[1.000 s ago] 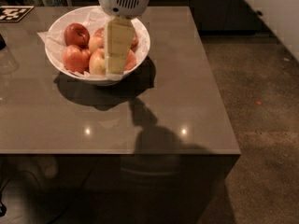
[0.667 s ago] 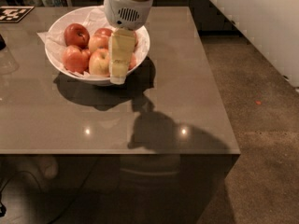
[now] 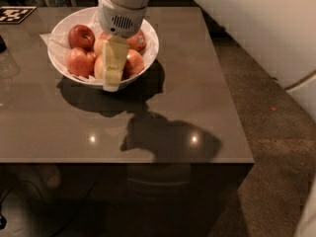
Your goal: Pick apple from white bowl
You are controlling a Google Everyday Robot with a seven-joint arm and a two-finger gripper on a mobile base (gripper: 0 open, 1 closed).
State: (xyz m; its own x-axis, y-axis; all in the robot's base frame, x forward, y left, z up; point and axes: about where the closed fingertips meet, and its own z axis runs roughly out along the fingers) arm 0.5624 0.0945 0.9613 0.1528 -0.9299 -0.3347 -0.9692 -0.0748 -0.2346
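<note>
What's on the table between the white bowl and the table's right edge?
Nothing: the camera view shows bare table there. The gripper hangs over the white bowl, at its front rim.

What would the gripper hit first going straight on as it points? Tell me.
Probably the apple just beneath it: the gripper points down into the white bowl, over its near side. Depth is unclear, so it might reach the front rim instead.
</note>
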